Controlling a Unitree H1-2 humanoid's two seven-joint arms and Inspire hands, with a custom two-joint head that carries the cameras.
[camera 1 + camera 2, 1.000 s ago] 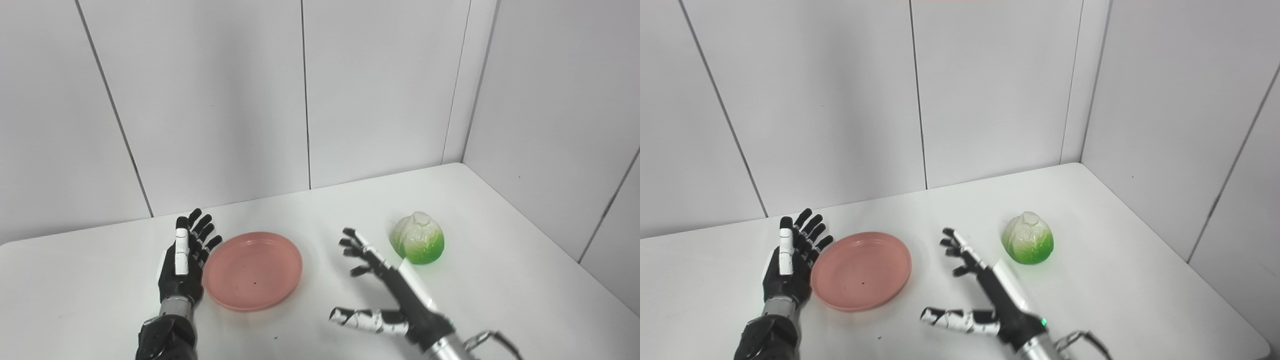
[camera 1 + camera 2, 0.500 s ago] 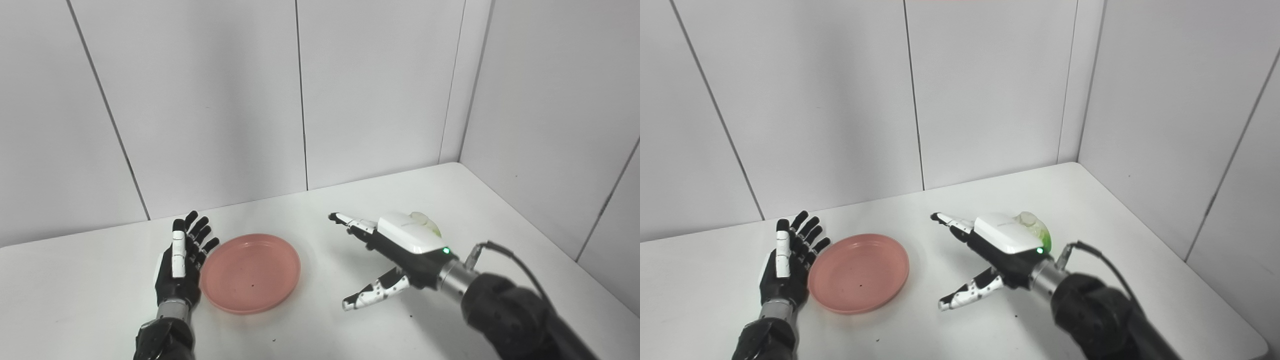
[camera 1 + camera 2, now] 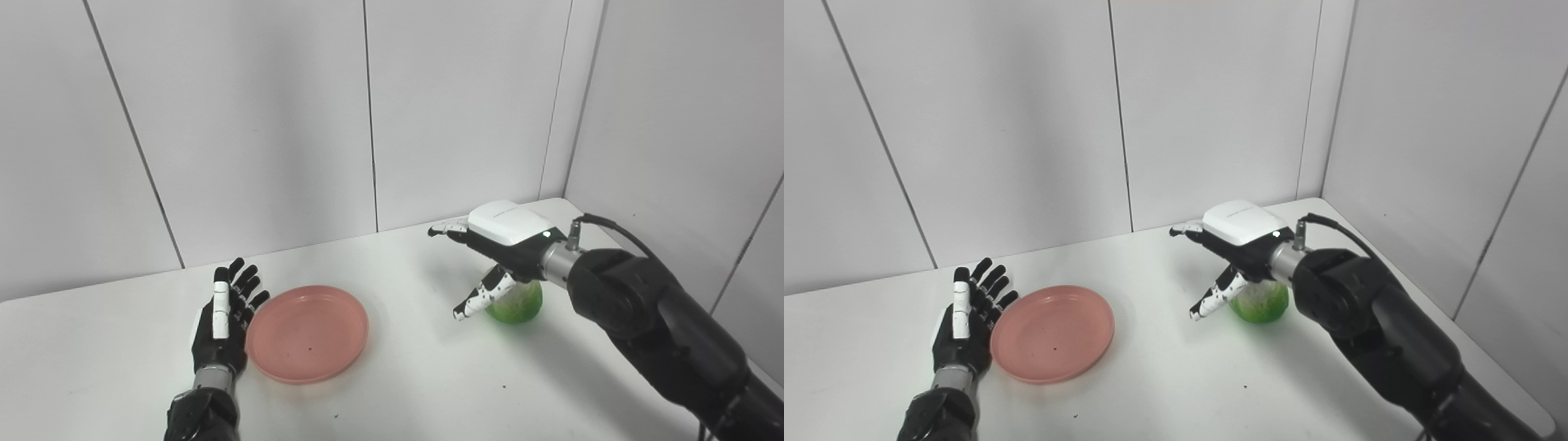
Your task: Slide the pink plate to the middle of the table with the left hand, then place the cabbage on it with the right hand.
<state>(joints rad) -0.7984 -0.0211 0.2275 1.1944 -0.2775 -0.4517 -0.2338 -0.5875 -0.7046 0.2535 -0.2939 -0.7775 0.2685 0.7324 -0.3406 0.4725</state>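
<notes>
Left hand [image 3: 222, 331] lies spread and empty against the pink plate [image 3: 308, 332], left of the cabbage [image 3: 516, 303]. Beyond, the right hand [image 3: 490, 245] hovers splayed over the cabbage on the desk [image 3: 404, 380]; it looks light, smooth, slippery, so cup its sides.
</notes>
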